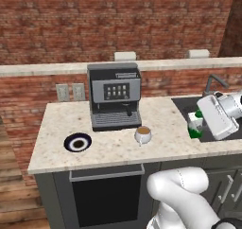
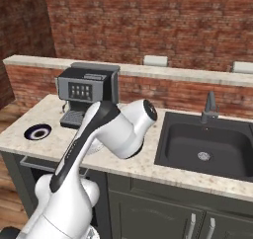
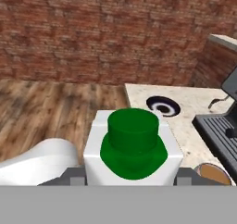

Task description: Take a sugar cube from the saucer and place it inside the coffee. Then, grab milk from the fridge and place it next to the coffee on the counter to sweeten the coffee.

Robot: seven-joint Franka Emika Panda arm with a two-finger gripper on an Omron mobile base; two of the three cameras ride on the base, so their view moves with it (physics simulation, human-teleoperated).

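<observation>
Now the end effector [image 1: 197, 124] hangs over the counter's [image 1: 113, 147] right end, at the sink's [image 2: 207, 146] near-left edge, pinching the milk [image 1: 194, 124] between its 2 fingers. From the hand view the carton's green cap [image 3: 133, 142] sits squarely between the finger tips, white shoulders on both sides. Seen from the left base camera, the coffee [image 1: 143, 134] stands at about 9 o'clock from the milk, well apart, just in front of the espresso machine [image 1: 114, 95]. The saucer [image 1: 77, 142] lies farther on at 9 o'clock from the cup, near the counter's left end. I can't make out a sugar cube on the saucer or in the cup.
</observation>
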